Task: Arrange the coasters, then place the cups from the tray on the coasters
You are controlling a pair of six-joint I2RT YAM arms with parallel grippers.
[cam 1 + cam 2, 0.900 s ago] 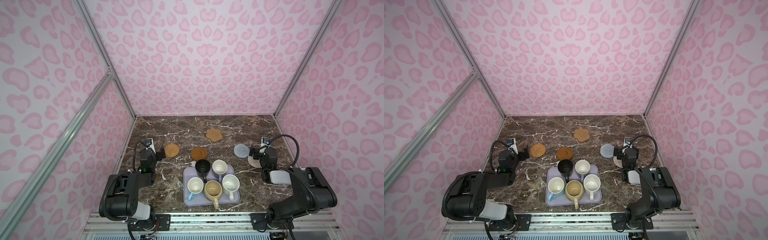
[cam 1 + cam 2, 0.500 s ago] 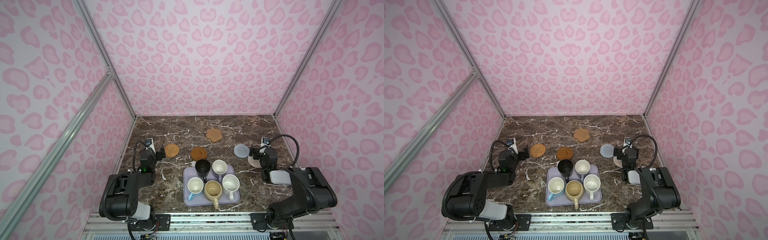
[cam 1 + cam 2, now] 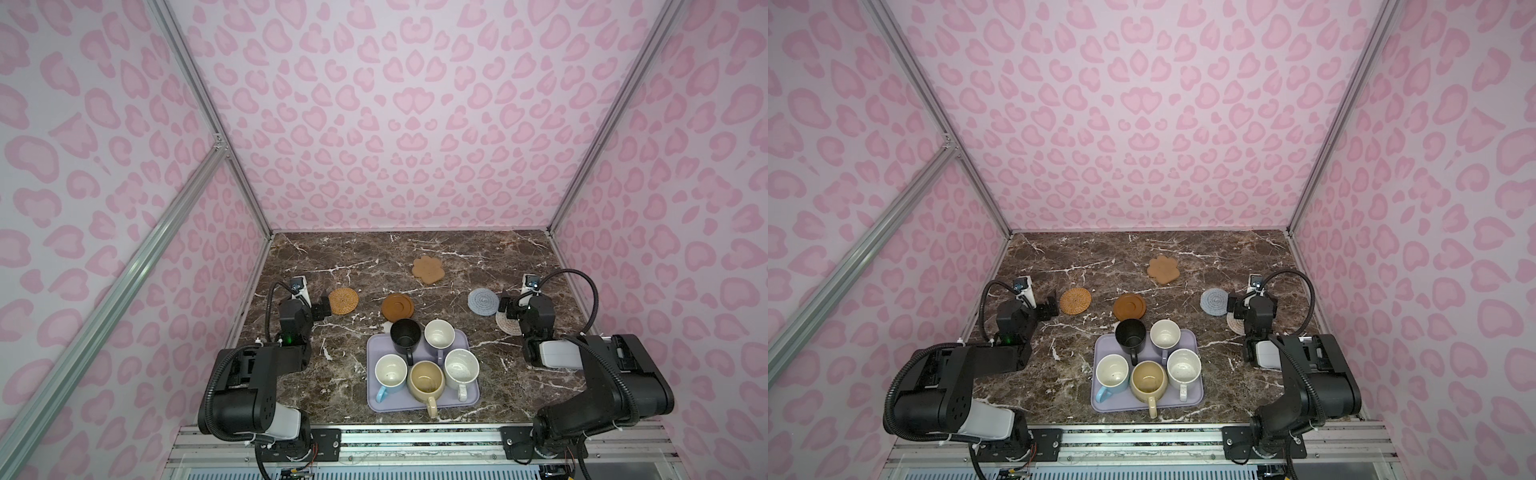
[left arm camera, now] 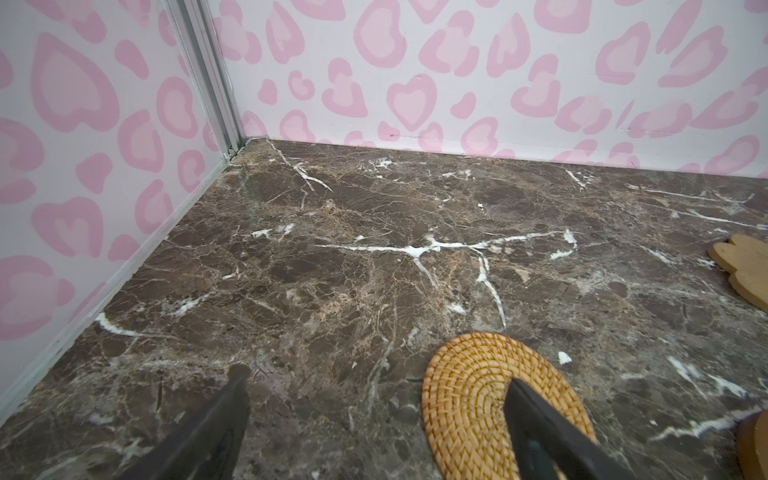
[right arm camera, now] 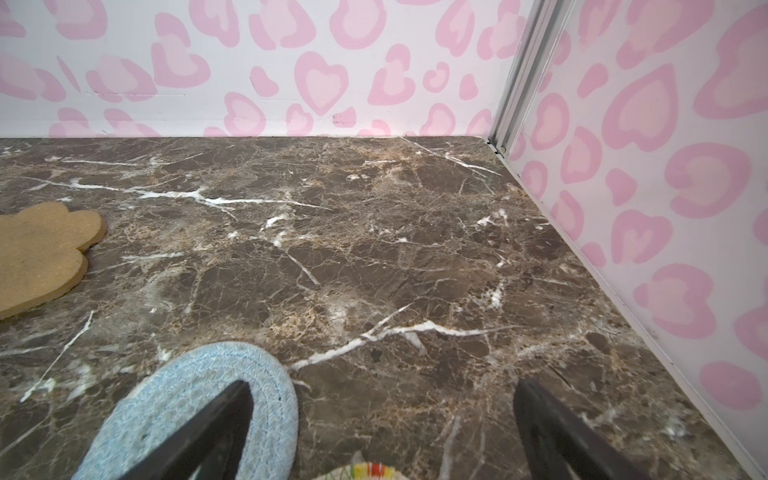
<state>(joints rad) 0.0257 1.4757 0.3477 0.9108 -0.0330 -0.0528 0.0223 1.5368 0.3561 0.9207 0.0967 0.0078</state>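
Five cups stand on the lavender tray [image 3: 376, 347]: black [image 3: 404, 334], lavender [image 3: 439, 334], light blue [image 3: 390, 374], yellow-beige [image 3: 426, 379] and speckled white [image 3: 461, 366]. Beyond the tray lie the rattan coaster [image 3: 343, 301], dark brown coaster [image 3: 397, 306], paw coaster [image 3: 428, 269] and grey-blue coaster [image 3: 483, 301]. The cream coaster [image 3: 508, 326] is partly hidden under my right gripper [image 3: 509, 309]. That gripper [image 5: 384, 383] is open, one finger over the grey-blue coaster [image 5: 166, 395]. My left gripper [image 4: 376, 377] is open and low, one finger over the rattan coaster [image 4: 469, 386].
Pink patterned walls close the marble table [image 3: 357, 257] on three sides, with metal posts in the far corners. Both arm bases sit on the front rail. Bare marble lies behind the coasters and beside the tray.
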